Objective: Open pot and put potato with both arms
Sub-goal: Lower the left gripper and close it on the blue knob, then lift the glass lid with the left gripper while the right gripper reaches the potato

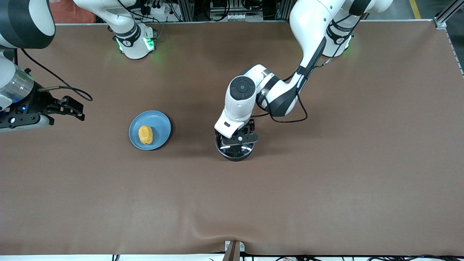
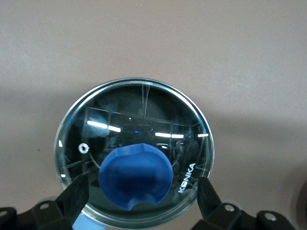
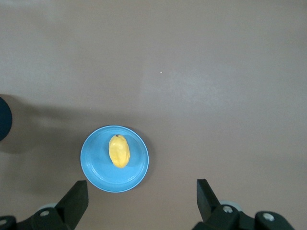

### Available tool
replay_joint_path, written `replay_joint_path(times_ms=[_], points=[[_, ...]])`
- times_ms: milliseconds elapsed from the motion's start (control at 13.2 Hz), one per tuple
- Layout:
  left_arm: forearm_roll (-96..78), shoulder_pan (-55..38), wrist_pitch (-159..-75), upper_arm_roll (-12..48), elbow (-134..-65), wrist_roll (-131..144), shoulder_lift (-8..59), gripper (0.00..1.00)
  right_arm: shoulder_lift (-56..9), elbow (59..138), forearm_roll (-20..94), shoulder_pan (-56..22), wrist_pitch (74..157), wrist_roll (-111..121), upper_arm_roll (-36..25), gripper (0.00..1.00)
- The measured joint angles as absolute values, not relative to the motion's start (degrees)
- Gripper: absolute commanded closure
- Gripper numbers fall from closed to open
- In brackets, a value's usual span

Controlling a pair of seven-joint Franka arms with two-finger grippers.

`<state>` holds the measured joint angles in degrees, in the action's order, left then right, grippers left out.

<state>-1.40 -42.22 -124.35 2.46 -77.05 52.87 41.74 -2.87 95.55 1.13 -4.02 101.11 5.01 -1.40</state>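
The pot (image 1: 235,151) stands mid-table with its glass lid (image 2: 134,115) on. My left gripper (image 1: 240,139) hangs just over it, open, one finger on each side of the blue knob (image 2: 135,176) without touching it; in the left wrist view the left gripper (image 2: 142,192) straddles that knob. A bit of the blue handle (image 2: 84,223) shows under one finger. The potato (image 1: 145,134) lies on a light-blue plate (image 1: 160,125) toward the right arm's end. My right gripper (image 1: 71,108) is up in the air, open and empty, beside the plate; the right wrist view shows the potato (image 3: 119,151) ahead of the right gripper (image 3: 142,192).
Brown cloth covers the whole table (image 1: 326,181). The left arm's black cable (image 1: 290,119) loops beside the pot. A small metal bracket (image 1: 233,249) sits at the table edge nearest the front camera. Both arm bases (image 1: 136,43) stand along the farthest edge.
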Motion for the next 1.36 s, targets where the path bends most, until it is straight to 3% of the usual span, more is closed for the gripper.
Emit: replay_joint_path(times_ms=[227,455,682,834,1062,1365], points=[[-1.4,-42.2,-126.5,2.3,-77.0,54.4,43.3,0.01,-2.9,98.3,1.1,-4.5,103.6,5.0,-1.4,0.0],[-1.4,-42.2,-126.9,2.2,-77.0,55.9,43.6,0.3,-3.4,103.0,1.2,-7.2,108.6,4.2,-1.2,0.0],[-1.3,-42.2,-126.9,2.1,-76.7,56.3,43.5,0.65,-4.5,108.1,1.3,-10.5,115.5,-1.6,-0.1,0.0],[-1.3,-42.2,-126.8,2.0,-76.6,56.4,43.6,0.81,-5.7,111.3,1.3,-11.6,119.5,-5.0,1.8,0.0],[-1.3,-42.2,-126.2,2.0,-76.6,56.4,43.6,0.91,-7.6,117.6,1.3,-12.3,127.7,-5.9,2.9,0.0],[-1.3,-42.1,-124.5,1.9,-75.8,56.5,42.6,0.93,-9.6,124.9,1.1,-12.0,136.4,-0.9,2.6,0.0]])
